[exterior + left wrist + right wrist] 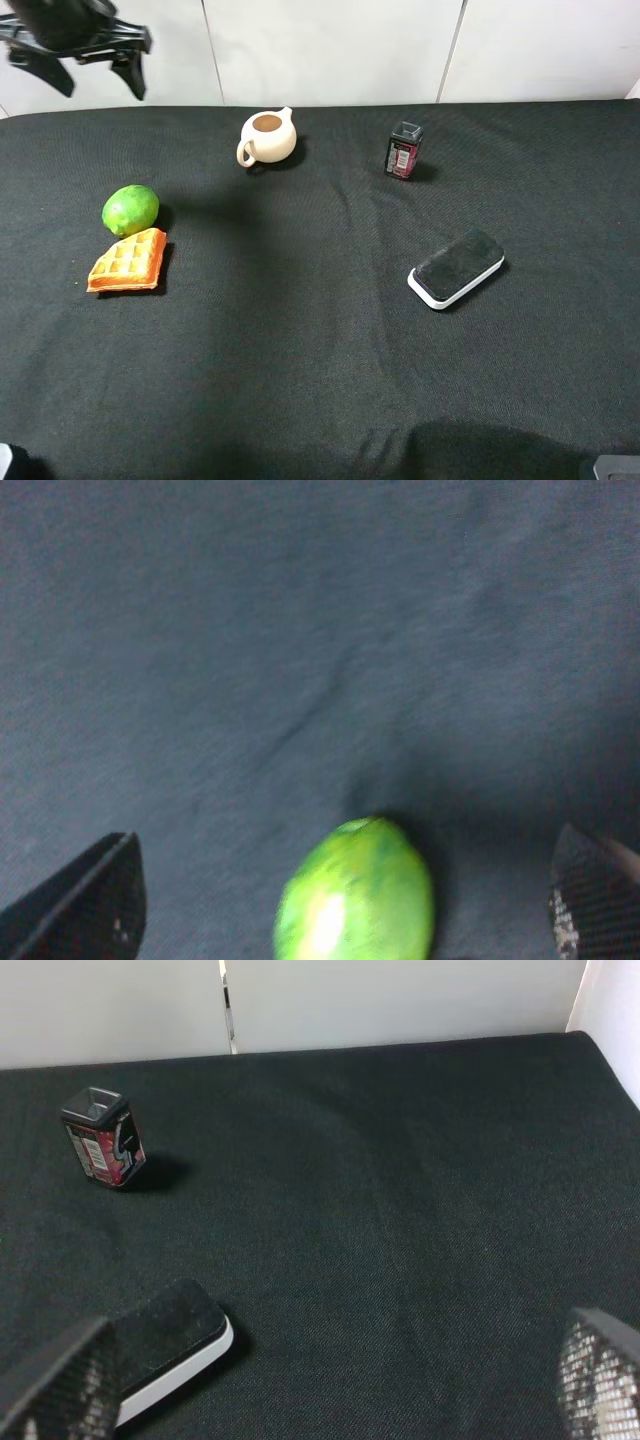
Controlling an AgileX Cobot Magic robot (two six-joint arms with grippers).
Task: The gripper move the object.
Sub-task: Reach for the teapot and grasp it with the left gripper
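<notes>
Two claws show, both with jaws wide apart and holding nothing. The left claw (100, 85) hangs at the upper left of the high view, and its wrist view looks down on the lime (130, 210). The right claw (330, 1390) sits well away from the eraser (456, 268). The teapot (268, 137) stands upright on the black tabletop (300, 380) at upper centre of the frame, handle toward the lower left, well apart from the left claw. To reach well, I judge the left claw should travel right, clear of the lime and waffle (128, 261). It should then centre over the open rim and descend so its fingers straddle the round body rather than the thin handle.
</notes>
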